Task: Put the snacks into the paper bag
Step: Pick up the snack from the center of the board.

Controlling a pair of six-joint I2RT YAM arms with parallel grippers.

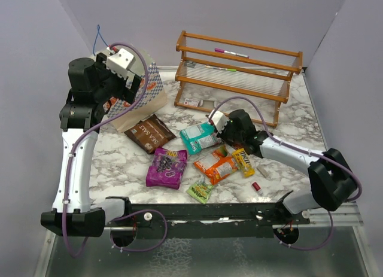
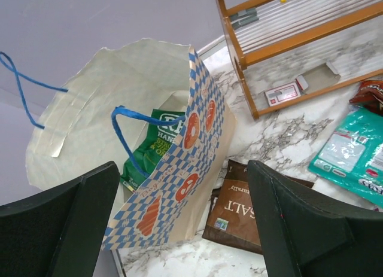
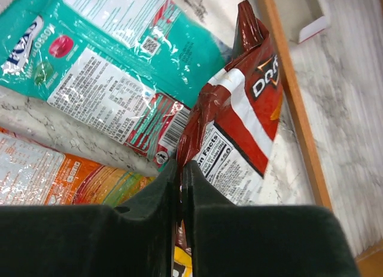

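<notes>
Right jaws clamped on red packet (image 3: pixel 245 127), long axis toward rack (image 3: pixel 293 91); left jaws apart.

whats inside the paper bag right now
A green packet sits inside the bag, its lower part hidden behind the checked front wall and a blue handle. The bag's floor is covered, so anything else down there cannot be seen.
</notes>
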